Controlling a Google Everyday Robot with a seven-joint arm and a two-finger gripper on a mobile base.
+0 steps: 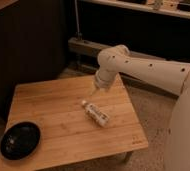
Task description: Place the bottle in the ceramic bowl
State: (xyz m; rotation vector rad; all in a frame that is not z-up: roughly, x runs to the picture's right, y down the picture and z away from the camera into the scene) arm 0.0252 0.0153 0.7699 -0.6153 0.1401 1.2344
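**Operator:** Report the hand and the task items.

**Technician:** The hand (pixel 93 92) hangs at the end of the white arm (pixel 138 67), over the far middle of the table (pixel 48 102), just beyond the cap end of the bottle (pixel 96 113). It is partly open. The bottle is not in it. The bottle lies on its side on the table, right of centre, with the cap pointing far-left. The ceramic bowl (pixel 19 141) sits at the near left corner, well apart from the bottle.

**Operator:** List the failure modes from here.

**Technician:** There are three, by judgement.
1. A lying cylinder rolls. A descent off its axis would likely push it instead of capturing it, and the right table edge is near.
2. A grip taken close to the cap leaves the body overhanging, so it may swing or slip during the carry.
3. The bowl is close to the table's near left edges. A high or off-centre release could glance the bottle off the glossy rim or nudge the bowl outward.

**Operator:** Give the surroundings and any obstructions.

**Technician:** Nothing stands between bottle and bowl. A dark cabinet (pixel 28 45) rises far left, a low ledge (pixel 83 47) runs behind the table, and speckled floor (pixel 153 115) lies to the right. None of these crosses the transfer path.
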